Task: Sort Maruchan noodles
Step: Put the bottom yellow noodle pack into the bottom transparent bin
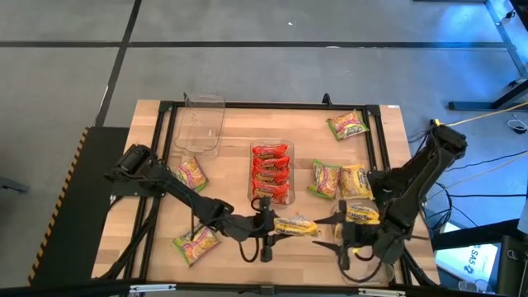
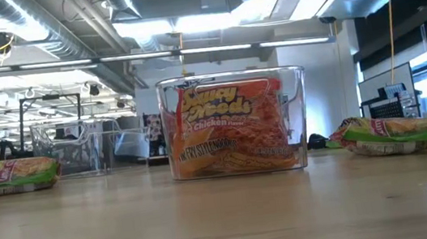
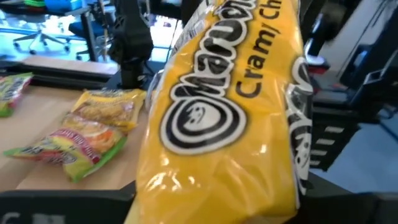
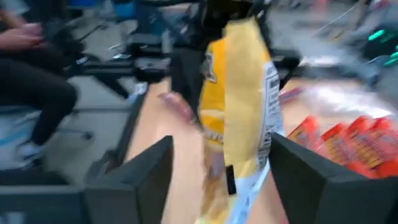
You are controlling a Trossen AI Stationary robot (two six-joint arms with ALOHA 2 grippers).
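- A light wooden table (image 1: 239,132) edged with a black frame (image 1: 272,106) carried the scene.
- An empty clear tray (image 1: 200,124) sat at a far corner.
- A second clear tray (image 1: 272,147), mid-table, held red packets (image 1: 271,173).
- Green packets lay loose on the wood: one (image 1: 347,124) far right, one (image 1: 191,172) left, one (image 1: 196,243) near left, one (image 1: 324,178) touching a yellow packet (image 1: 355,181).
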